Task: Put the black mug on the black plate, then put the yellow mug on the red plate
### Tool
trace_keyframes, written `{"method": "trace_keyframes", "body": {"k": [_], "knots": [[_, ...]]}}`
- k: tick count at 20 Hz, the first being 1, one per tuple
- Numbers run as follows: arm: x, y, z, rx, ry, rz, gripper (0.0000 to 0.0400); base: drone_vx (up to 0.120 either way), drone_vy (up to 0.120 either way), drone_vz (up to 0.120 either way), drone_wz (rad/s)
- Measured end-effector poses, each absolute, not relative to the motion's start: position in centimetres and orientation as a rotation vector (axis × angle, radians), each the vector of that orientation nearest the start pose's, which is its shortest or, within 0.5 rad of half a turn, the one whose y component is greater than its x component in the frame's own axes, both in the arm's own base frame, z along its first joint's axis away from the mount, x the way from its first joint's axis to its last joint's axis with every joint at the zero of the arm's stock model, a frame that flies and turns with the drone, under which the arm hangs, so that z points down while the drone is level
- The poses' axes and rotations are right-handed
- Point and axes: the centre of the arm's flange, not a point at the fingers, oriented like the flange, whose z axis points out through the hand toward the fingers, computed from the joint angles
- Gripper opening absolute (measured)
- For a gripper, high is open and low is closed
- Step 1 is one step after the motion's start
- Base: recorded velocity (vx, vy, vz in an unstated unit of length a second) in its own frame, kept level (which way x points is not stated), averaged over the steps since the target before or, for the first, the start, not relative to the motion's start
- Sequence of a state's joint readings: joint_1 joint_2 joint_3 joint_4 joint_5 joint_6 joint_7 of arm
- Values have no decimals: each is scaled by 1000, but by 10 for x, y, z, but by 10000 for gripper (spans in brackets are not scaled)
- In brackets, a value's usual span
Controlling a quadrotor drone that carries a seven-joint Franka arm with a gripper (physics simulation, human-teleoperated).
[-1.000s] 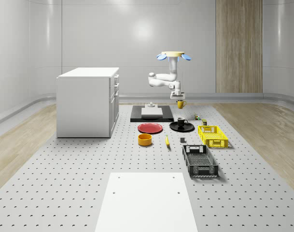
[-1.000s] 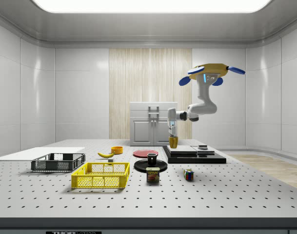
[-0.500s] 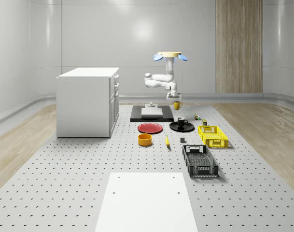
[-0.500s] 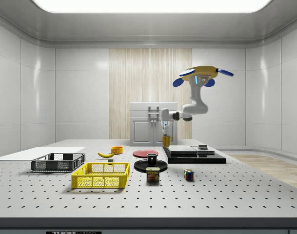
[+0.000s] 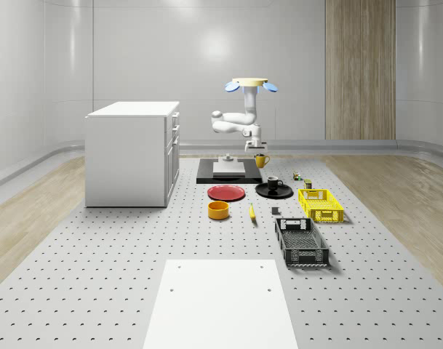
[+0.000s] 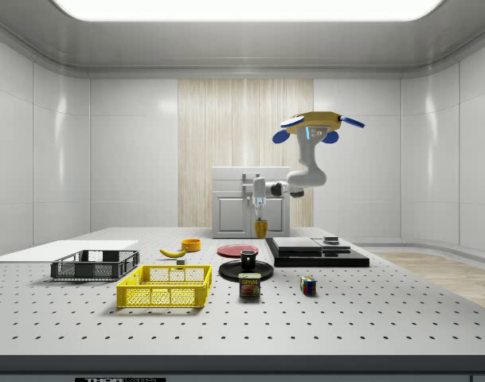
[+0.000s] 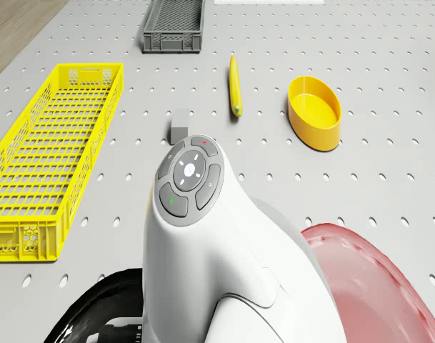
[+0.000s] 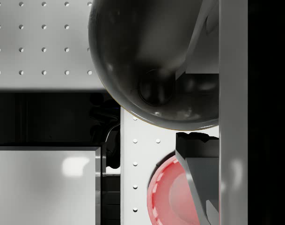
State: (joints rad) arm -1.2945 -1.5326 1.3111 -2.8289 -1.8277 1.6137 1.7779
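Observation:
The black mug (image 5: 273,183) stands upright on the black plate (image 5: 273,191). The red plate (image 5: 227,193) lies bare to the whole-scene view's left of it. The drone (image 5: 244,85) hovers above the back of the table, behind both plates. My gripper (image 5: 259,151) hangs from the arm, shut on the yellow mug (image 5: 261,160), which is held in the air. In the side view the yellow mug (image 6: 261,229) hangs just right of the red plate (image 6: 237,250) and black mug (image 6: 248,259). The wrist view looks into the mug (image 8: 156,61), with the red plate (image 8: 170,197) below.
A white cabinet (image 5: 132,153) stands at the whole-scene view's left. A black slab with a white block (image 5: 228,171) lies behind the plates. A yellow crate (image 5: 321,204), grey crate (image 5: 301,241), yellow bowl (image 5: 219,209), banana (image 5: 252,211), can (image 6: 250,285) and cube (image 6: 308,285) lie around.
The drone, arm and held yellow mug have moved toward the whole-scene view's left, from beyond the black plate to a spot nearer the red plate. The black mug has stayed put.

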Motion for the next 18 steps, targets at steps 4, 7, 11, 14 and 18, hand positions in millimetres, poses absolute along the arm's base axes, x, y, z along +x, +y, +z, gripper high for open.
{"method": "trace_keyframes", "body": {"k": [4, 7, 11, 14, 18], "knots": [[315, -26, 511, 1, -2, 786, 110, 120, -120, 0, 0], [315, -26, 511, 1, -2, 786, 110, 120, -120, 0, 0], [315, -26, 511, 1, -2, 786, 110, 120, -120, 0, 0], [315, -26, 511, 1, -2, 786, 110, 120, -120, 0, 0], [315, -26, 511, 1, -2, 786, 110, 120, -120, 0, 0]]}}
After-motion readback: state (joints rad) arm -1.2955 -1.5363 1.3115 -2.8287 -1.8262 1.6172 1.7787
